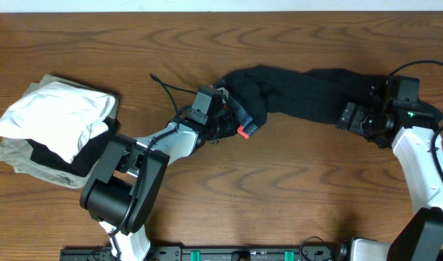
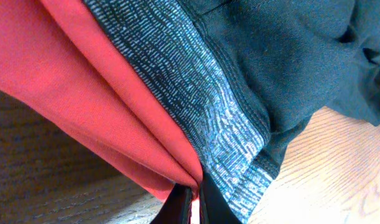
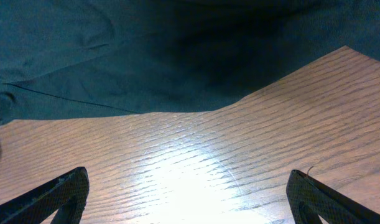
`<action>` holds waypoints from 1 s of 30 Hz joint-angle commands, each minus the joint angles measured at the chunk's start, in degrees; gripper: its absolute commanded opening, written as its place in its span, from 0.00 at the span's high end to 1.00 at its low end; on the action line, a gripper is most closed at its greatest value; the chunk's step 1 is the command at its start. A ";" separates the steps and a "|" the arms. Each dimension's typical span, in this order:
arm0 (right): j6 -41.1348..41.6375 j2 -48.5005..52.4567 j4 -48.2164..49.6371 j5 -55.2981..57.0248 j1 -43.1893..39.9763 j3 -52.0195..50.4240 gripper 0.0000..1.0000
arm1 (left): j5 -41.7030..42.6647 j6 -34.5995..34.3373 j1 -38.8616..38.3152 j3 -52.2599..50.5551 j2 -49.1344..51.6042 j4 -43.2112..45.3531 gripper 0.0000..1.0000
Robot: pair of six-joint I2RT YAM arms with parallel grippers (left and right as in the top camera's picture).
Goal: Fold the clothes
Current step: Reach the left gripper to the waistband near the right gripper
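Nearest us, our left pincer point(image 2: 191, 204) is clamped on the red-and-grey waistband point(image 2: 177, 106). Our right pincer point(image 3: 188, 193) gapes wide over bare worktop point(image 3: 196, 149), holding nothing. Beyond, the black trousers point(image 1: 301, 98) lie bunched across the frame's upper middle and right. We judge them light and limp, best gripped at waistband and cuffs.

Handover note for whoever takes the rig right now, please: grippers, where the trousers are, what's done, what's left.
Left gripper: shut on the red-and-grey waistband of the trousers.
Right gripper: open, empty, over bare table at the trousers' other end.
Trousers: bunched in a strip across the table's middle and right, not flat.
Done: waistband grasped; no fold made yet.
Left: probably grasp the far end, spread the trousers flat, then fold.
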 commanded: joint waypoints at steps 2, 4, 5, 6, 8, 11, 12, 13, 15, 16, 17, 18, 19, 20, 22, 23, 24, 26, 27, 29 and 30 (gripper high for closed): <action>0.66 -0.87 -0.07 -0.39 -0.17 0.57 0.01 | -1.05 2.12 0.79 0.22 -3.48 -3.32 0.94; 0.66 -0.87 -0.07 -0.39 -0.17 0.57 0.01 | -1.07 4.76 1.27 0.22 -7.04 -6.05 0.94; 0.66 -0.87 -0.07 -0.39 -0.17 0.57 0.01 | -1.07 6.21 1.62 0.22 -9.46 -7.82 0.94; 0.63 -0.87 -0.07 -0.39 -0.17 0.57 0.01 | -1.09 7.21 1.90 0.22 -12.22 -9.92 0.94; 0.66 -0.87 -0.04 -0.37 -0.17 0.57 0.01 | -1.16 8.24 2.40 0.22 -17.86 -13.99 0.94; 0.61 -0.90 -0.11 0.28 -0.24 0.57 0.01 | -2.21 9.97 2.45 0.22 -26.56 -19.12 0.94; 0.61 -0.90 -0.28 0.61 -0.24 0.57 0.01 | -2.64 10.97 2.38 0.22 -29.64 -20.55 0.94; 0.63 -0.98 -0.50 0.94 -0.24 0.57 0.01 | -3.50 11.72 2.32 0.22 -32.61 -22.01 0.94; 0.63 -1.18 -0.87 1.11 -0.37 0.57 0.01 | -6.32 12.07 2.27 0.22 -38.18 -25.00 0.94; 0.66 -1.33 -0.94 1.14 -0.61 0.57 0.01 | -7.78 12.04 2.27 0.22 -41.03 -26.51 0.94; 0.66 -1.64 -0.94 1.11 -0.98 0.57 0.01 | -8.76 12.13 2.29 0.22 -43.74 -27.67 0.94; 0.66 -1.97 -0.90 1.11 -1.29 0.57 0.01 | -9.57 12.28 2.29 0.22 -46.29 -28.70 0.94; 0.66 -2.27 -0.87 1.11 -1.60 0.57 0.01 | -9.94 12.50 2.29 0.22 -48.35 -29.53 0.94; 0.68 -2.78 -0.92 1.03 -1.99 0.57 0.01 | -10.27 12.76 2.29 0.22 -50.97 -30.77 0.94; 0.63 -3.54 -1.07 0.02 -2.34 0.57 0.01 | -11.91 12.94 2.29 0.22 -55.12 -33.79 0.94; 0.63 -3.78 -1.14 -0.22 -2.34 0.57 0.01 | -13.44 12.94 2.29 0.22 -56.89 -35.36 0.94; 0.63 -3.89 -1.33 -0.22 -2.32 0.57 0.01 | -15.41 12.90 2.29 0.22 -58.84 -36.98 0.94; 0.66 -3.87 -1.55 -0.44 -2.34 0.57 0.01 | -17.66 12.87 2.29 0.22 -61.51 -38.93 0.94; 0.66 -3.87 -1.60 -0.42 -2.32 0.57 0.01 | -17.64 12.85 2.29 0.22 -62.29 -39.56 0.94; 0.66 -3.87 -1.57 -0.52 -2.32 0.57 0.01 | -17.59 11.34 2.23 0.22 -62.51 -40.85 0.94; 0.66 -3.87 -1.55 -0.90 -2.32 0.57 0.01 | -17.42 9.84 2.23 0.15 -62.01 -41.77 0.94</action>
